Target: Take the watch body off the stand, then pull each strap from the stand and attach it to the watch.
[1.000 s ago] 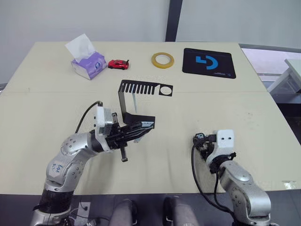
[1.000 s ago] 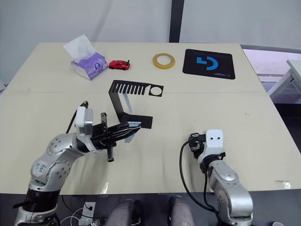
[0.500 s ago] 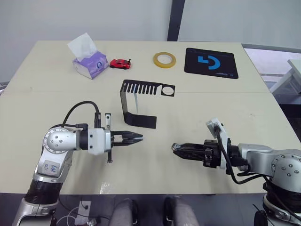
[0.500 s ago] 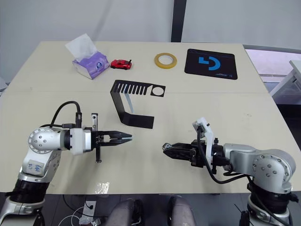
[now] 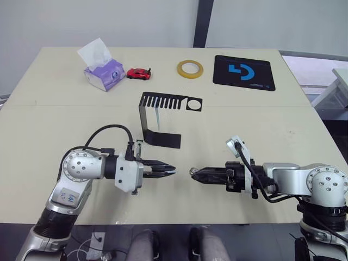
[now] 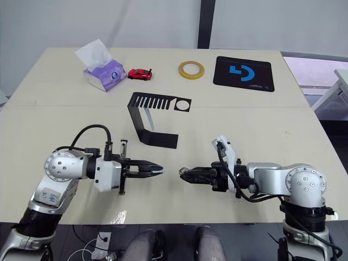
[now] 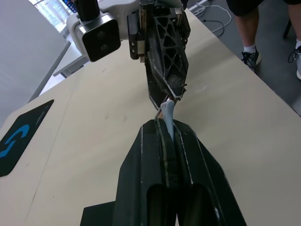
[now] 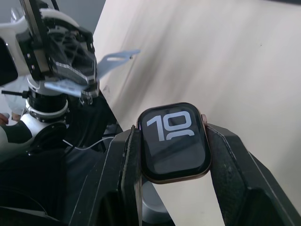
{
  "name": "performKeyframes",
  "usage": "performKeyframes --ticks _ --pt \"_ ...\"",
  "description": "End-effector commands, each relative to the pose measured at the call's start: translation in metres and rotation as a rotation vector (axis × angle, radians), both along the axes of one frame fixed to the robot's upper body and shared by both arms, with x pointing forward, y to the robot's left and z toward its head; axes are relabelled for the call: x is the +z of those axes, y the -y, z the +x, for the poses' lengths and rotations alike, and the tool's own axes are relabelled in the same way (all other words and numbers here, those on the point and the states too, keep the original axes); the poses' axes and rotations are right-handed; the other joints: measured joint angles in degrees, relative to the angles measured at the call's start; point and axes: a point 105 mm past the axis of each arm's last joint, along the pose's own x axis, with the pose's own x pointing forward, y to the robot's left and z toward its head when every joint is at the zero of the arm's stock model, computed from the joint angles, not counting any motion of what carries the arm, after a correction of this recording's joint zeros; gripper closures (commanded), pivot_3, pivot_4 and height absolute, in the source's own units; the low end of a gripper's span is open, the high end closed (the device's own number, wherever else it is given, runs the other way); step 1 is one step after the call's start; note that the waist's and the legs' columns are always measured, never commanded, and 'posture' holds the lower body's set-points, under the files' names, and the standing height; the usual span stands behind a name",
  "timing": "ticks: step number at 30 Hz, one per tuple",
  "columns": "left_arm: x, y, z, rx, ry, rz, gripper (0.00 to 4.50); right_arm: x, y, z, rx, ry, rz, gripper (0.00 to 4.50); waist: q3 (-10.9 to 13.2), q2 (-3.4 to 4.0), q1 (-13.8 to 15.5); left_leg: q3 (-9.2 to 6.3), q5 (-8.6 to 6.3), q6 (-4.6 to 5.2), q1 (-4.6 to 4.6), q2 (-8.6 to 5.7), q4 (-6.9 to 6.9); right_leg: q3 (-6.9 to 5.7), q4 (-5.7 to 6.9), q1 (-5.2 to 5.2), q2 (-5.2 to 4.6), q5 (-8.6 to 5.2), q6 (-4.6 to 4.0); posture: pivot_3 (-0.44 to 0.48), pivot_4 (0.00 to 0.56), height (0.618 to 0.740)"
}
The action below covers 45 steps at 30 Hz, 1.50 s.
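My left gripper is shut on a pale grey-blue strap, whose end sticks out past the fingertips. My right gripper faces it tip to tip, a small gap apart, low over the table near its front edge. It is shut on the watch body, a rounded-square case with white digits on a dark screen. The black stand stands upright behind both grippers. A second pale strap hangs under its slotted top.
Along the far edge of the table lie a purple tissue box, a red toy car, a yellow tape roll and a black mousepad with a blue logo.
Both grippers have moved toward each other, and the gap between their tips has narrowed. The left gripper has also dropped closer to the table's front edge. The stand has not moved.
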Motion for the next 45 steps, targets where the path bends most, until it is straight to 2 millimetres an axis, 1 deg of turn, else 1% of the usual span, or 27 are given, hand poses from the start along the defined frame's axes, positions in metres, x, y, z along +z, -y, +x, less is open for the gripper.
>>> performKeyframes --ticks 1,5,8,14,23,30,38,45 --pt "0.004 0.007 -0.007 -0.011 0.029 0.004 4.50 0.009 -0.006 -0.004 0.015 0.006 0.044 2.92 0.00 0.00 0.02 0.00 0.00 0.00 0.00 0.00 0.00 0.00 -0.01 0.00 0.00 0.00 0.00 0.000 0.150 0.740" --pt "0.004 0.008 0.002 0.035 0.068 0.011 4.50 0.012 -0.012 -0.007 0.022 -0.011 0.055 2.92 0.00 0.00 0.05 0.00 0.00 0.00 0.00 0.01 0.02 0.00 -0.03 0.00 0.01 0.00 0.00 0.000 0.150 0.740" --pt "0.002 0.008 0.004 0.044 0.073 0.028 4.50 0.013 -0.014 -0.009 0.018 -0.023 0.057 2.92 0.00 0.00 0.09 0.00 0.00 0.01 0.00 0.01 0.02 0.00 -0.03 0.00 0.00 0.00 0.00 0.000 0.150 0.740" --pt "-0.005 0.006 0.005 0.045 0.058 0.058 4.50 0.014 -0.016 -0.010 0.004 -0.033 0.057 2.92 0.00 -0.01 0.14 0.00 0.00 0.01 0.00 0.02 0.02 -0.01 -0.04 0.00 0.01 0.00 0.01 0.000 0.150 0.740" --pt "-0.008 0.009 0.007 0.050 0.048 0.061 4.50 0.015 -0.018 -0.010 -0.008 -0.033 0.062 2.92 0.00 -0.01 0.18 0.00 0.00 0.01 0.00 0.03 0.03 -0.01 -0.04 0.00 0.00 0.00 0.01 0.000 0.150 0.740" --pt "-0.008 0.013 0.008 0.054 0.045 0.047 4.50 0.014 -0.018 -0.012 -0.005 -0.031 0.056 2.92 0.00 -0.01 0.24 0.00 0.00 0.01 -0.01 0.03 0.05 -0.01 -0.04 0.00 -0.01 0.00 0.01 0.000 0.150 0.740" --pt "-0.006 0.010 0.010 0.069 0.041 0.040 4.50 0.013 -0.016 -0.012 -0.009 -0.034 0.051 2.92 0.00 -0.01 0.27 0.00 0.00 0.01 -0.01 0.04 0.05 -0.01 -0.04 0.00 -0.01 0.00 0.01 0.000 0.150 0.740" --pt "-0.009 0.012 0.010 0.069 0.032 0.051 4.50 0.014 -0.017 -0.011 -0.006 -0.033 0.056 2.92 0.00 -0.01 0.29 0.00 0.00 0.01 -0.01 0.04 0.06 -0.01 -0.04 0.00 -0.01 0.00 0.01 0.000 0.150 0.740"
